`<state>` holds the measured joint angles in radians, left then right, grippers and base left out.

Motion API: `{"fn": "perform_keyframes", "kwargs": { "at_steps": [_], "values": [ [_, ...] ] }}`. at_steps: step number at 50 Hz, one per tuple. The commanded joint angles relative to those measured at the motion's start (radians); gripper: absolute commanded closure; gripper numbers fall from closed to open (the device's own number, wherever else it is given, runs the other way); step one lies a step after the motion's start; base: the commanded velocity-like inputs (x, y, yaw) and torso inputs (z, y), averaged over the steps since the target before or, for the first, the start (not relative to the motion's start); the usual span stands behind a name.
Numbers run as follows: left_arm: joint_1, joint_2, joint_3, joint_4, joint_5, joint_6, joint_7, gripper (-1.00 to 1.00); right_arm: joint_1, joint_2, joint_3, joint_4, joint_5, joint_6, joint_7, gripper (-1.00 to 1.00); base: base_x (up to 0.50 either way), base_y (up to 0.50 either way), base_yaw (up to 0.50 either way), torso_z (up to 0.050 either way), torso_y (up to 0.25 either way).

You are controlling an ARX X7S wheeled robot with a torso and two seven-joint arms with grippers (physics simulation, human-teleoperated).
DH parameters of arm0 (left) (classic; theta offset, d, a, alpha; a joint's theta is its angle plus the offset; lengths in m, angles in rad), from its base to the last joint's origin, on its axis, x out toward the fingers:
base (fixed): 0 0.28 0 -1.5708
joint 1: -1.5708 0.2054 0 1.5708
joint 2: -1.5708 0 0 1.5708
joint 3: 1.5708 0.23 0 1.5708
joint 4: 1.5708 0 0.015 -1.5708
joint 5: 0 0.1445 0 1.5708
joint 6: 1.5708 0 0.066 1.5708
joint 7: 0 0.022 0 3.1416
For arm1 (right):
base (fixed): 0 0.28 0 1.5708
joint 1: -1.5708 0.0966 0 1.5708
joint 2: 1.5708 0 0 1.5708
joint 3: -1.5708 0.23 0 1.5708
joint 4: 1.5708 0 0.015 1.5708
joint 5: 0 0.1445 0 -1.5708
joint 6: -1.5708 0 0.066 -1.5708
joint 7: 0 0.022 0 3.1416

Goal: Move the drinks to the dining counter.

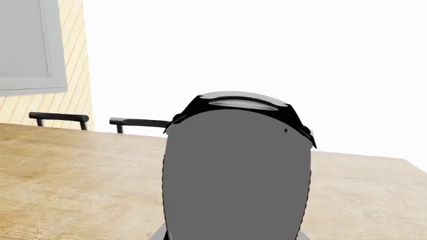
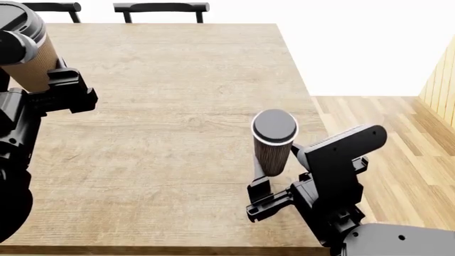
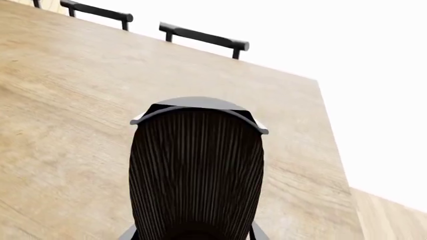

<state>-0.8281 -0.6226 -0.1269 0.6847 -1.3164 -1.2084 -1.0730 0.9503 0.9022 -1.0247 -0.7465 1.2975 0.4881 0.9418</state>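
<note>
**Two cups held over the wood-plank counter**

Two drinks are in view, one in each gripper, both above the broad light wood-plank dining counter (image 2: 170, 106). The left gripper (image 2: 44, 88) has its jaws closed around the tan paper coffee cup with a black lid (image 2: 29, 50), held tilted near the counter's left edge in the head view; in the left wrist view the cup (image 1: 237, 170) fills the middle as a grey body under its dark lid. The right gripper (image 2: 274, 184) clasps the lower part of the ribbed grey-brown lidded cup (image 2: 273, 144), which stands upright toward the counter's right side; whether its base touches the top cannot be told. The right wrist view shows that cup's dark ribbed wall (image 3: 197, 175) close up. Two black chair backs (image 2: 161, 7) stand at the counter's far edge. Light plank flooring (image 2: 387, 144) lies to the right.
</note>
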Motion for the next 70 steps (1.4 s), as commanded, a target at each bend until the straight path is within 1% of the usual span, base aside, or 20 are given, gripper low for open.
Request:
{"fn": "perform_keyframes", "kwargs": {
  "at_steps": [1, 12, 13, 14, 38, 48, 63, 70],
  "values": [
    [0.002, -0.001, 0.008, -0.005, 0.003, 0.015, -0.002, 1.0, -0.005, 0.001, 0.007, 0.003, -0.026, 0.01, -0.006, 1.0, 0.0, 0.0, 0.0, 0.0, 0.0],
    [0.001, -0.003, 0.013, -0.006, 0.003, 0.021, -0.003, 1.0, 0.003, 0.006, 0.011, -0.001, -0.01, 0.017, 0.002, 1.0, 0.0, 0.0, 0.0, 0.0, 0.0],
    [0.002, -0.004, 0.013, -0.006, 0.004, 0.022, -0.003, 1.0, 0.005, 0.007, 0.011, -0.005, -0.009, 0.018, 0.002, -1.0, 0.0, 0.0, 0.0, 0.0, 0.0],
    [0.003, -0.004, 0.012, -0.006, 0.004, 0.023, -0.003, 1.0, 0.006, 0.007, 0.013, -0.002, 0.002, 0.023, 0.019, -1.0, 0.0, 0.0, 0.0, 0.0, 0.0],
    [0.004, -0.01, 0.02, -0.005, 0.002, 0.036, -0.007, 1.0, 0.013, 0.013, 0.018, -0.009, 0.013, 0.027, 0.025, -1.0, 0.0, 0.0, 0.0, 0.0, 0.0],
    [0.003, -0.012, 0.023, -0.006, 0.001, 0.041, -0.008, 1.0, 0.037, 0.02, 0.03, -0.051, 0.051, 0.037, 0.048, -1.0, 0.0, 0.0, 0.0, 0.0, 0.0],
    [-0.009, -0.009, 0.042, -0.016, 0.007, 0.046, -0.005, 1.0, 0.113, 0.055, 0.062, -0.161, 0.145, 0.067, 0.136, -1.0, 0.0, 0.0, 0.0, 0.001, 0.0],
    [-0.001, -0.007, 0.054, -0.023, 0.027, 0.057, 0.011, 1.0, 0.193, 0.068, 0.089, -0.203, 0.222, 0.09, 0.196, -1.0, 0.0, 0.0, 0.0, 0.0, 0.0]
  ]
}}
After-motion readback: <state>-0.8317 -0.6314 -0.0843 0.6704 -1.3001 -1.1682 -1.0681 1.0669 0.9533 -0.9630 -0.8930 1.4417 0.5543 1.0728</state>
